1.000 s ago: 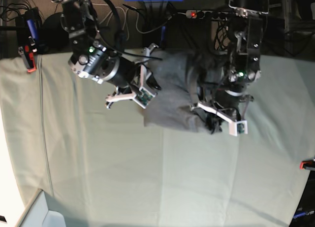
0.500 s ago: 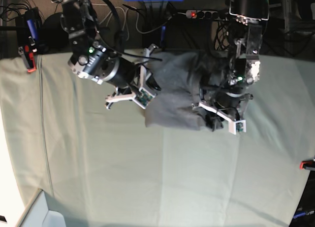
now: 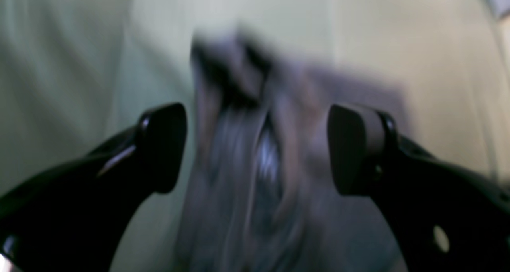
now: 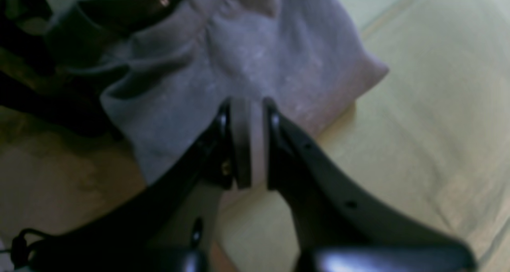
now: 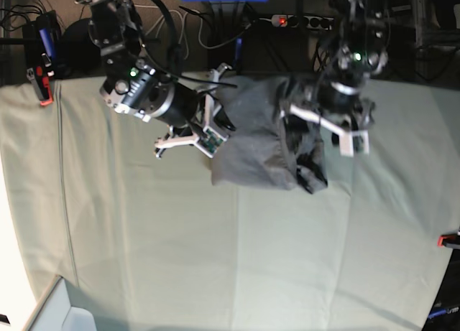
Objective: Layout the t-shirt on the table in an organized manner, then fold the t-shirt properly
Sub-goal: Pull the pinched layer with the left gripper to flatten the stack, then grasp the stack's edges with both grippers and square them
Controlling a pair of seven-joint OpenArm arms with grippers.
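i'm barely started: the dark grey t-shirt (image 5: pixel 262 141) sits bunched in a heap at the far middle of the table (image 5: pixel 144 245), nothing spread or folded. my left gripper (image 3: pixel 257 148) hangs above it, jaws wide apart and empty. my right gripper (image 4: pixel 247 142) is pinched together at the shirt's edge, though i can't tell if cloth is caught.

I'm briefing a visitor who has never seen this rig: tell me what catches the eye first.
A crumpled dark t-shirt lies bunched near the far middle of the pale green table. The right gripper is shut at its edge, while the left gripper hangs open above the cloth.
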